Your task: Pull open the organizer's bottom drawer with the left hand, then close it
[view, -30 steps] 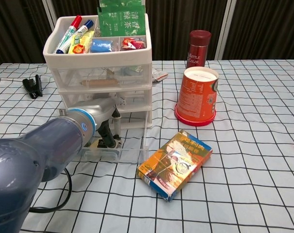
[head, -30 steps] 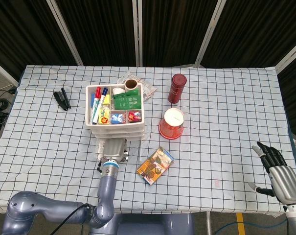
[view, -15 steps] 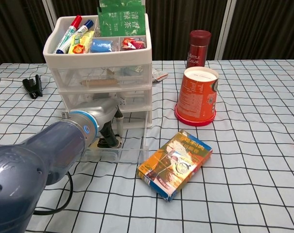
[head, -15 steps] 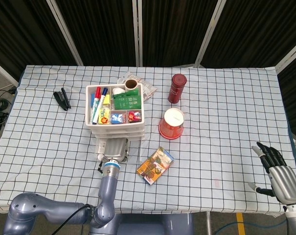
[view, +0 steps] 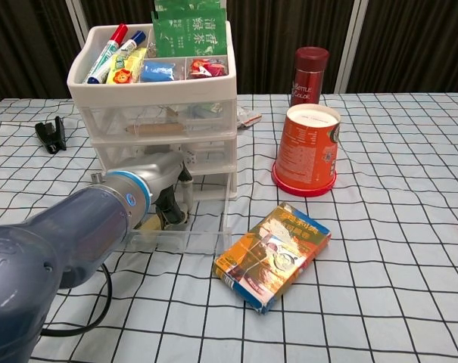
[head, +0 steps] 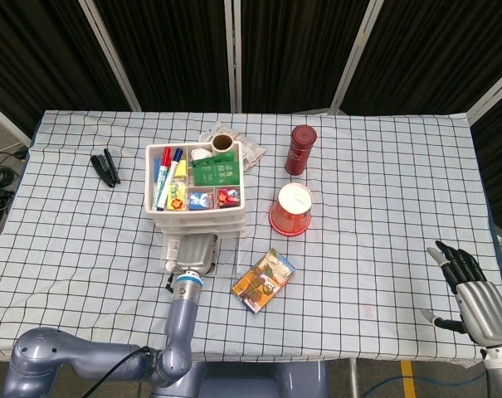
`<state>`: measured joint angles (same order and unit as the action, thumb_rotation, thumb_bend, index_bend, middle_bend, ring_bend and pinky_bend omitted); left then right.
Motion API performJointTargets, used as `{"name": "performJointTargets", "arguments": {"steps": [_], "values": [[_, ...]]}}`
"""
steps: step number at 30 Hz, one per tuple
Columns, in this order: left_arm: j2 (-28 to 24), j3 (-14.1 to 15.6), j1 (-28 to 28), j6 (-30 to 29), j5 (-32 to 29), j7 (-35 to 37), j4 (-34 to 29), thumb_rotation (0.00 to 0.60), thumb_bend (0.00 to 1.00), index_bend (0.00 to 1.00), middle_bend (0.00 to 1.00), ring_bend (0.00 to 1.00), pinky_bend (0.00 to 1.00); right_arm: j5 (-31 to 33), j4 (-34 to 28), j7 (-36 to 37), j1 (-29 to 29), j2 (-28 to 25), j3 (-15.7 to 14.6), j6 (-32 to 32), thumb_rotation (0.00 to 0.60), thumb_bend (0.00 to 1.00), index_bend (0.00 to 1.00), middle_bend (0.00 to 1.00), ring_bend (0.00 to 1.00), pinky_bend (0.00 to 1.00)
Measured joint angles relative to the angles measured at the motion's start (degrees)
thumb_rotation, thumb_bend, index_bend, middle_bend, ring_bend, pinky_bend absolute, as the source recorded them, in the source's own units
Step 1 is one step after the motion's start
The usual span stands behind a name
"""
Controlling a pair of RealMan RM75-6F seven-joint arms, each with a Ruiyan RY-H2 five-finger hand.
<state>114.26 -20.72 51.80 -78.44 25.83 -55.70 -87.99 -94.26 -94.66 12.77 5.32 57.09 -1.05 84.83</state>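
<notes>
At organizer (view: 157, 91) near side: bottom drawer (view: 185, 231) out, left hand (view: 164, 198) inside, grip unclear; closing left. Right hand (head: 473, 292) spread, empty.

The green packet (view: 189, 33) in the organizer's top tray is showing "清香 绿茶"; the dark red bottle (view: 310, 74) is reading "BOTTLE COLOR".
</notes>
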Motion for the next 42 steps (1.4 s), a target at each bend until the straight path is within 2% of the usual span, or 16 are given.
{"name": "performJointTargets", "arguments": {"steps": [11,24,33,42], "values": [[-3.3,1.2,-1.8,-1.8,2.6,0.6,-6.2,0.6,0.58,0.57,1.0,0.99,0.91,0.3,0.0,-0.2,0.0,0.1,0.1,-0.1,0.6,0.04,0.05,0.0,0.0,0.0],[-10.4,3.8,-5.5,-5.7,7.8,2.1,-17.3,0.6,0.58,0.58,1.0,0.99,0.91,0.3,-0.1,-0.9,-0.1,0.2,0.2,0.1,0.6,0.04,0.05,0.0,0.0,0.0],[-21.8,7.7,-11.5,-8.7,15.4,7.4,-28.6,0.6,0.58,0.58,1.0,0.99,0.91,0.3,-0.3,-1.3,-0.4,0.3,0.4,0.8,0.6,0.04,0.05,0.0,0.0,0.0],[-32.4,10.5,-17.7,-7.0,19.9,18.4,-31.1,0.6,0.58,0.58,1.0,0.99,0.91,0.2,-0.5,-3.3,-0.5,0.9,0.3,0.7,0.6,0.04,0.05,0.0,0.0,0.0]]}}
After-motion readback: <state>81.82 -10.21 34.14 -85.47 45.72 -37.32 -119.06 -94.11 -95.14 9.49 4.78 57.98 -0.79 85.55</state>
